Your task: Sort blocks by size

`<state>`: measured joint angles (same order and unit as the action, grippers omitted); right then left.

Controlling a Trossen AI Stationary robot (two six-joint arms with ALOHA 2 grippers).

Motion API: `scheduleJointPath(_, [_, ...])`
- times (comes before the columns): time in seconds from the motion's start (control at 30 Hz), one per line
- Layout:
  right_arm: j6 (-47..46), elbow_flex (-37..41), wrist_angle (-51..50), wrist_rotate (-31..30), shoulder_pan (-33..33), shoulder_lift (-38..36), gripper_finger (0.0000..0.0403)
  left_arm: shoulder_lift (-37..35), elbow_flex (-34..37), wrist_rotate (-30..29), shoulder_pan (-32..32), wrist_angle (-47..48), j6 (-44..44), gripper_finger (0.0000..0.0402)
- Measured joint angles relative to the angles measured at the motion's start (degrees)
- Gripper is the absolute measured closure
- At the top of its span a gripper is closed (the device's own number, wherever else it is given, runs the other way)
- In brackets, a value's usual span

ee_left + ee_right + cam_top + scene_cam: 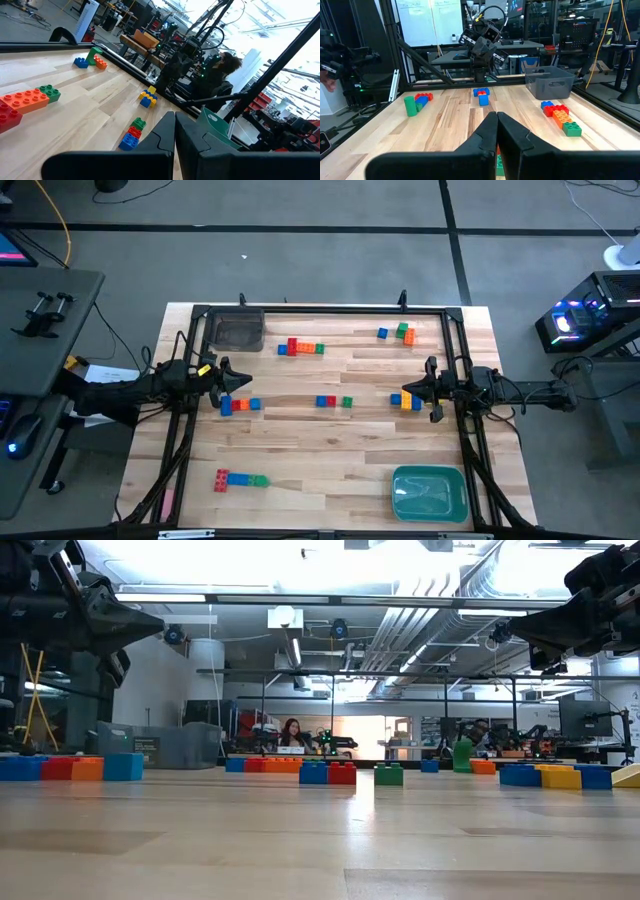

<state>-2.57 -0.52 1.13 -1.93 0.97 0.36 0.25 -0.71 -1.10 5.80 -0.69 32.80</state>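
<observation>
Small studded blocks lie in groups on the wooden table. A red, blue, orange and green row (pixel 300 347) lies by the far edge, and a blue, green and orange cluster (pixel 397 332) lies at the far right. A blue and orange group (pixel 238 405) lies just beside my left gripper (pixel 228 383). A blue, red and green row (pixel 333 401) lies mid-table. A yellow and blue group (pixel 411 402) lies under my right gripper (pixel 405 394). A red, blue and green row (pixel 240 479) lies at the near left. Both grippers are shut, empty and raised above the table, as the low view shows for my left gripper (pixel 150 628) and my right gripper (pixel 510 632).
A grey bin (pixel 238 330) stands at the far left corner and a teal bin (pixel 430 492) at the near right corner. A dark frame (pixel 320 308) runs around the table's edges. People sit in the room beyond the table (pixel 292 732).
</observation>
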Motion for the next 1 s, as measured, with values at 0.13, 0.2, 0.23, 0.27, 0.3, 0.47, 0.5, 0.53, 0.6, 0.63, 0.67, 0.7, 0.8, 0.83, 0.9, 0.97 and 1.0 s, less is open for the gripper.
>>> scheduleJointPath(0.13, [0.0, 0.0, 0.0, 0.0, 0.0, 0.0, 0.04, 0.0, 0.0, 0.0, 0.0, 0.0, 0.0, 0.0401])
scheduleJointPath(0.2, [0.0, 0.0, 0.0, 0.0, 0.0, 0.0, 0.04, 0.0, 0.0, 0.0, 0.0, 0.0, 0.0, 0.0401])
scheduleJointPath(0.23, [0.0, 0.0, 0.0, 0.0, 0.0, 0.0, 0.04, 0.0, 0.0, 0.0, 0.0, 0.0, 0.0, 0.0401])
scheduleJointPath(0.27, [0.0, 0.0, 0.0, 0.0, 0.0, 0.0, 0.04, 0.0, 0.0, 0.0, 0.0, 0.0, 0.0, 0.0401])
scheduleJointPath(0.3, [0.0, 0.0, 0.0, 0.0, 0.0, 0.0, 0.04, 0.0, 0.0, 0.0, 0.0, 0.0, 0.0, 0.0401])
scheduleJointPath(0.47, [0.0, 0.0, 0.0, 0.0, 0.0, 0.0, 0.04, 0.0, 0.0, 0.0, 0.0, 0.0, 0.0, 0.0401])
scheduleJointPath(0.5, [0.0, 0.0, 0.0, 0.0, 0.0, 0.0, 0.04, 0.0, 0.0, 0.0, 0.0, 0.0, 0.0, 0.0401])
scheduleJointPath(0.53, [0.0, 0.0, 0.0, 0.0, 0.0, 0.0, 0.04, 0.0, 0.0, 0.0, 0.0, 0.0, 0.0, 0.0401])
scheduleJointPath(0.6, [0.0, 0.0, 0.0, 0.0, 0.0, 0.0, 0.04, 0.0, 0.0, 0.0, 0.0, 0.0, 0.0, 0.0401])
scheduleJointPath(0.63, [0.0, 0.0, 0.0, 0.0, 0.0, 0.0, 0.04, 0.0, 0.0, 0.0, 0.0, 0.0, 0.0, 0.0401])
scheduleJointPath(0.67, [0.0, 0.0, 0.0, 0.0, 0.0, 0.0, 0.04, 0.0, 0.0, 0.0, 0.0, 0.0, 0.0, 0.0401])
scheduleJointPath(0.7, [0.0, 0.0, 0.0, 0.0, 0.0, 0.0, 0.04, 0.0, 0.0, 0.0, 0.0, 0.0, 0.0, 0.0401])
scheduleJointPath(0.8, [0.0, 0.0, 0.0, 0.0, 0.0, 0.0, 0.04, 0.0, 0.0, -1.3, 0.0, 0.0, 0.0, 0.0401])
scheduleJointPath(0.83, [0.0, 0.0, 0.0, 0.0, 0.0, 0.0, 0.04, 0.0, 0.0, -1.3, 0.0, 0.0, 0.0, 0.0401])
scheduleJointPath(0.9, [0.0, 0.0, 0.0, 0.0, 0.0, 0.0, 0.04, 0.0, 0.0, -1.1, 0.0, 0.0, 0.0, 0.0401])
scheduleJointPath(0.97, [0.0, 0.0, 0.0, 0.0, 0.0, 0.0, 0.04, 0.0, 0.0, -1.1, 0.0, 0.0, 0.3, 0.0401])
scheduleJointPath(1.0, [0.0, 0.0, 0.0, 0.0, 0.0, 0.0, 0.04, 0.0, 0.0, -1.1, 0.0, -0.1, 1.0, 0.0401])
